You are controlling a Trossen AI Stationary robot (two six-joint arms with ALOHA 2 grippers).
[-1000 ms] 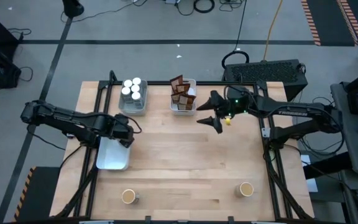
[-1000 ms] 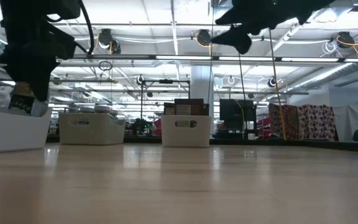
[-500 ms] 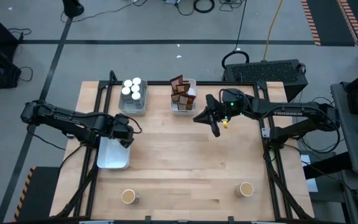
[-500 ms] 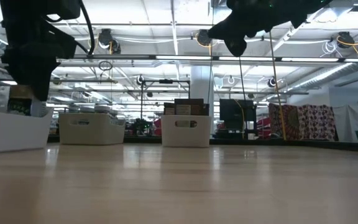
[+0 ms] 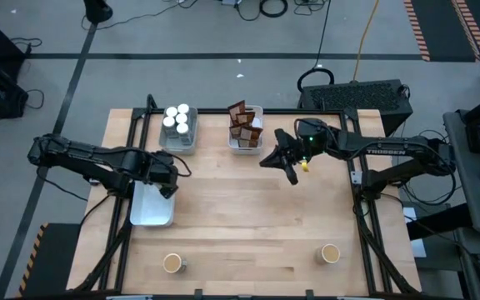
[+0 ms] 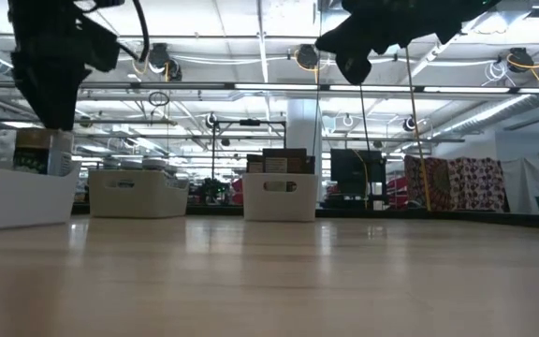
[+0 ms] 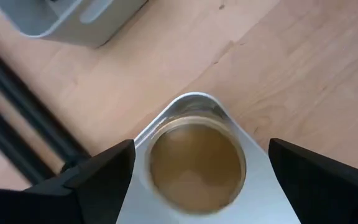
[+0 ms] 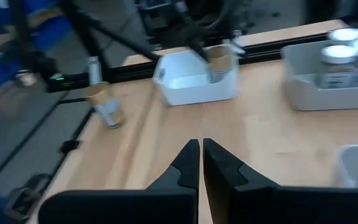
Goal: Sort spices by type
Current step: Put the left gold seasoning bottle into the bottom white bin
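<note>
high view: an amber-topped jar (image 7: 196,167) is seen in the white tray (image 5: 151,212) at centre left, with the left hand (image 5: 167,179) spread wide above it. two more amber jars (image 5: 172,263) stand at the lower edge of the surface (image 5: 240,208). right hand (image 5: 283,167) is clenched, empty, right of the packet tray (image 5: 245,143).

Tabletop (image 5: 248,217) pale smooth wood, faintly glossy; tray (image 7: 272,186) smooth white plastic; fingers (image 8: 185,168) matt black.

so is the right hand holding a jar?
No. In its wrist view the right hand is shut with fingers together and nothing between them.
</note>
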